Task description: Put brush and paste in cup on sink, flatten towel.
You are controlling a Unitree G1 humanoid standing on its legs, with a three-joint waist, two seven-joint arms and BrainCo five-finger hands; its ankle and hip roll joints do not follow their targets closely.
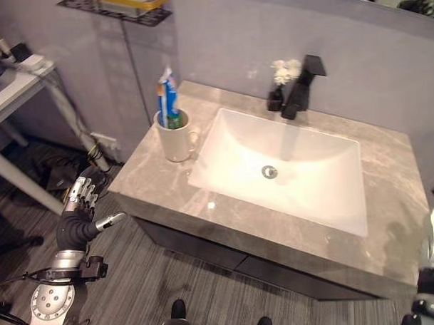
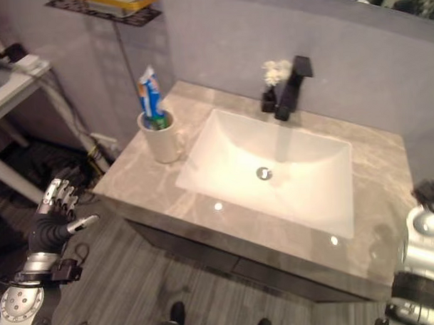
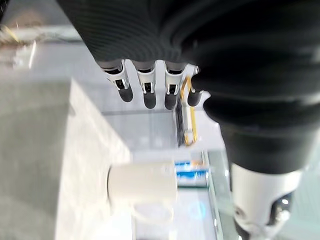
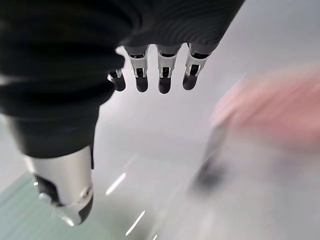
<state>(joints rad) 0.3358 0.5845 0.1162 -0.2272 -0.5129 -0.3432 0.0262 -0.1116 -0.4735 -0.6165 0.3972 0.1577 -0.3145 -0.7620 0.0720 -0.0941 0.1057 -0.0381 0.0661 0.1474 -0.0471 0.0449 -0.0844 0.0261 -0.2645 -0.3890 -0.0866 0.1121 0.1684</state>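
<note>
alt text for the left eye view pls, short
A white cup holding a blue toothpaste tube stands on the grey marble counter, left of the white sink basin. A black faucet rises behind the basin with a small vase of white flowers beside it. The robot's left hand hangs open, off the counter's left edge.

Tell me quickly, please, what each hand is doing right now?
Left hand: open, holding nothing, beside the grey marble vanity.
Right hand: open, holding nothing.

Grey wall [image 1: 220, 41], striped dark floor [image 1: 135, 279], white side table [image 1: 15, 87].
</note>
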